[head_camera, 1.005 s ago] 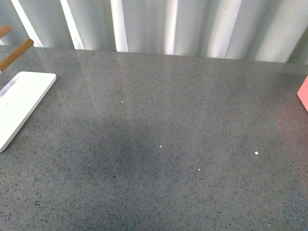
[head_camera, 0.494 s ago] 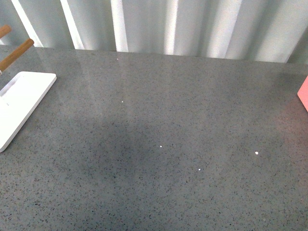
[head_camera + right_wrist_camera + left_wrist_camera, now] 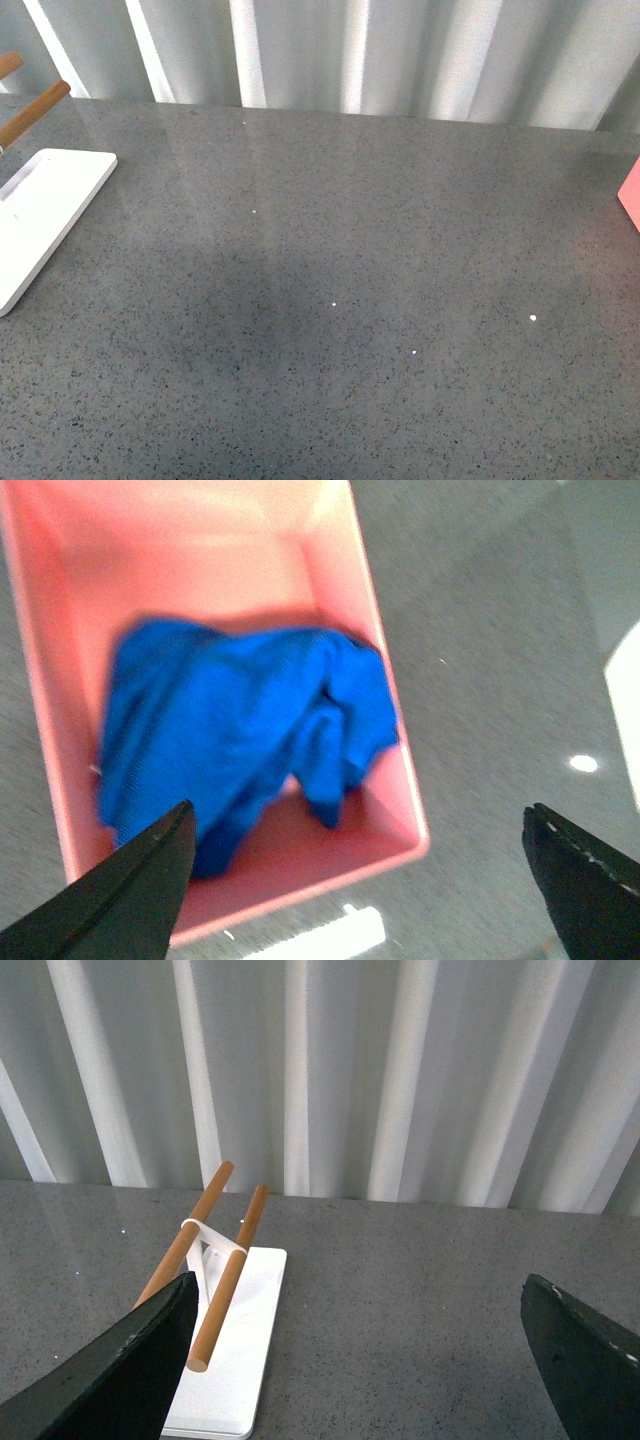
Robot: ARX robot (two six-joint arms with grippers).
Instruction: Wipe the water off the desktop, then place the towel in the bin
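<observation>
The blue towel (image 3: 240, 730) lies crumpled inside the salmon-pink bin (image 3: 395, 780), filling most of its floor. My right gripper (image 3: 360, 890) hangs open above the bin's near wall and the desktop (image 3: 480, 660) beside it, holding nothing. In the front view only a corner of the bin (image 3: 632, 195) shows at the right edge, and neither arm is in sight. The grey speckled desktop (image 3: 350, 300) carries a few tiny bright specks (image 3: 532, 318). My left gripper (image 3: 360, 1360) is open and empty over the desktop (image 3: 400, 1290).
A flat white board (image 3: 40, 215) with two wooden rods (image 3: 225, 1280) on a white bracket stands at the desktop's left side. A ribbed white wall (image 3: 350, 50) runs along the far edge.
</observation>
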